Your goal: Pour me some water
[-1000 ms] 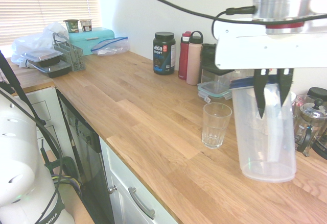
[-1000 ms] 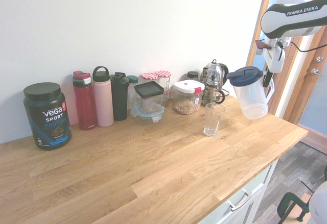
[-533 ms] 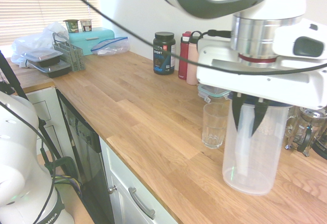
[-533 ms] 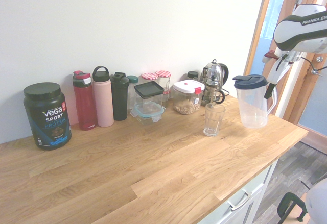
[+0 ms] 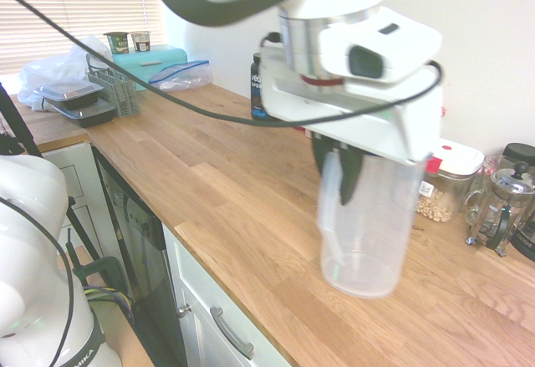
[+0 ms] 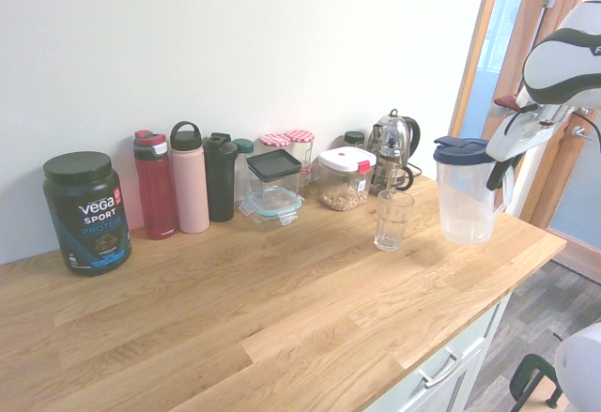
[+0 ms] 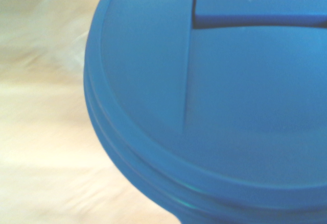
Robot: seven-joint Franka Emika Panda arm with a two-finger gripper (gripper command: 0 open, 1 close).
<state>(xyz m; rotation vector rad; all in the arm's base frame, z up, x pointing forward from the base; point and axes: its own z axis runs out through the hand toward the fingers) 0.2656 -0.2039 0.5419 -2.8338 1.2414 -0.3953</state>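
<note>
At the handle [image 5: 332, 221] of the pitcher [image 5: 372, 225], the jaws of the gripper [image 5: 334, 185] are closed on the grip, with no free gap seen. The pitcher body is located just beside the jaws, its long axis near upright and the blue lid [image 6: 463, 152] on top. Contact between base and counter [image 5: 242, 225] cannot be confirmed. The glass [image 6: 393, 221] is set upright on the far side of the body from the handle; the pitcher is being carried upright past it. No water can be made out in either vessel. Compared with one second earlier, the pitcher has been brought out of its lean, while the glass is unmoved.
</note>
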